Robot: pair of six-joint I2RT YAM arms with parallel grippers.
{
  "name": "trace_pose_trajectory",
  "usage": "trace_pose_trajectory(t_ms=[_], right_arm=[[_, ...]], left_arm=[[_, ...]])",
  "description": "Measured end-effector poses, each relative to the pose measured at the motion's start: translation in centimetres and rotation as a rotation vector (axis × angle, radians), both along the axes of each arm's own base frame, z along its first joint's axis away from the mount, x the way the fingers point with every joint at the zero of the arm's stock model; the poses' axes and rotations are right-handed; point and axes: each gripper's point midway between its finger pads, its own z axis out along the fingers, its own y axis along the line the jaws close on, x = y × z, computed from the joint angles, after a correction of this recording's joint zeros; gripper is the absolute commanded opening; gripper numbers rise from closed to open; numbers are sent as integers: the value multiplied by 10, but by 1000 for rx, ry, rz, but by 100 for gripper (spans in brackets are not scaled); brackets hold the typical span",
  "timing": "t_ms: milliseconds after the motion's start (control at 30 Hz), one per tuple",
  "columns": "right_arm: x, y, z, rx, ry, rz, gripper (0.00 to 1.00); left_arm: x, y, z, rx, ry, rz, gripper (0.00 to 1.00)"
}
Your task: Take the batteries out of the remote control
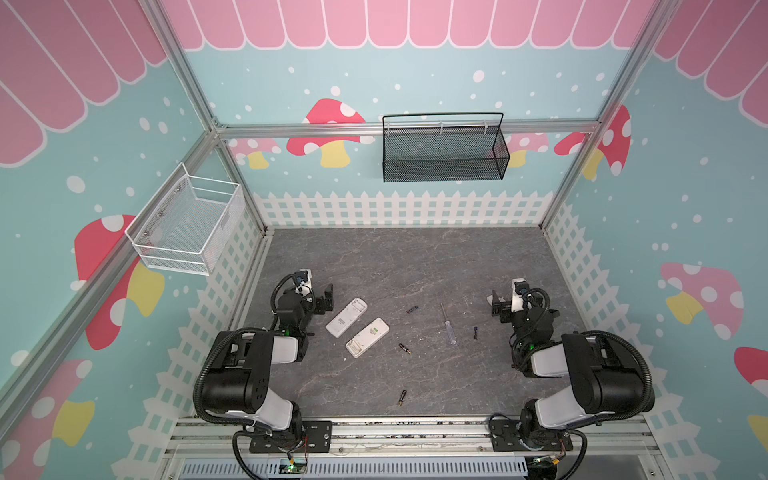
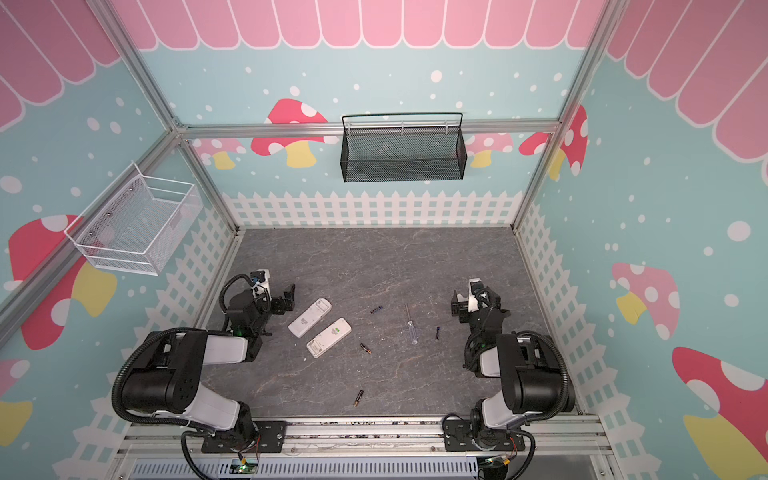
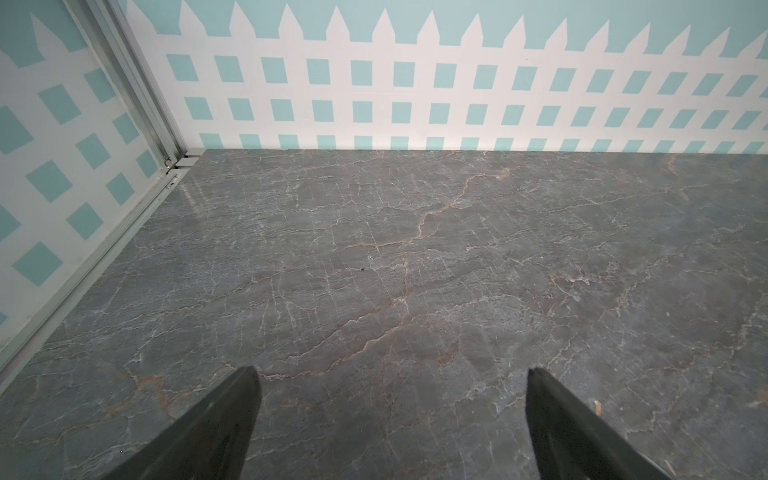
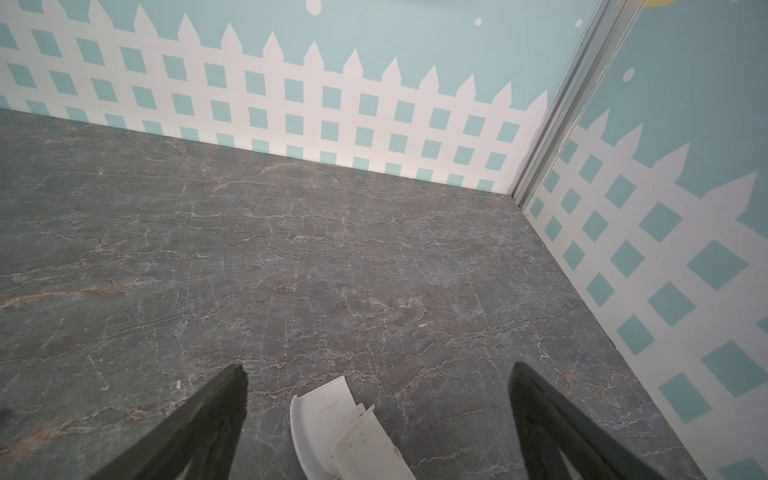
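Left pincer and right pincer both hung empty, jaws apart; batteries lay loose on the counter beside the remotes, so a careless sweep could've rolled one off.

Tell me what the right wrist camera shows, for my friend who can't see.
Two white curved plastic covers lie overlapping on a grey marbled table, between the wide-open dark fingers of the right gripper, touching neither. Behind is a teal wall painted with a white picket fence, and a metal corner post.
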Motion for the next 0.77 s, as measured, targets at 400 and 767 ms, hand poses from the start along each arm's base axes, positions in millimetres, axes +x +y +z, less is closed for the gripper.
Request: trace_pose_trajectory(t_ms=[400, 767], right_arm=[[0, 1, 0, 1, 0, 6, 99], [0, 1, 0, 1, 0, 6, 99]], left_arm=[[0, 2, 0, 4, 0, 12, 100], [0, 4, 0, 8, 0, 24, 100]])
